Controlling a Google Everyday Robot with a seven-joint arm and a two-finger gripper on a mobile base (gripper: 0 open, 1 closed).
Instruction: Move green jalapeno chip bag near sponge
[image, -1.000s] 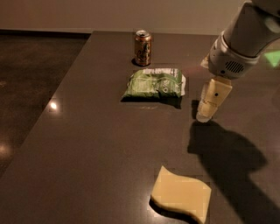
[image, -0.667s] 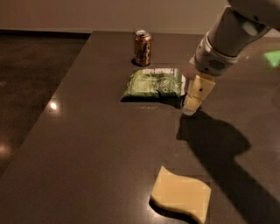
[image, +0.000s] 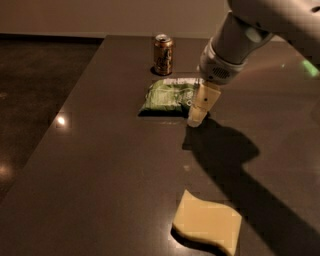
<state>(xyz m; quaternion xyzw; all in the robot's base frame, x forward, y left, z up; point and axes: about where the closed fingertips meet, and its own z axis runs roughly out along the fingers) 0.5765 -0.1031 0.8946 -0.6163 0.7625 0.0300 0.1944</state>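
Observation:
The green jalapeno chip bag (image: 169, 95) lies flat on the dark table (image: 110, 165), near the far middle. The gripper (image: 196, 118) hangs from the arm at the upper right, its tip low over the bag's right end, covering that edge. The pale yellow sponge (image: 207, 222) with wavy edges lies at the near edge of the table, well in front of the bag and the gripper.
A brown-gold drink can (image: 163, 54) stands upright just behind the bag. The table's left edge runs diagonally from the far middle to the near left, with dark floor beyond. The arm casts a broad shadow across the table's right side.
The gripper has moved left and slightly down, from beside the bag's right edge to over its right end. The bag, can and sponge have not moved.

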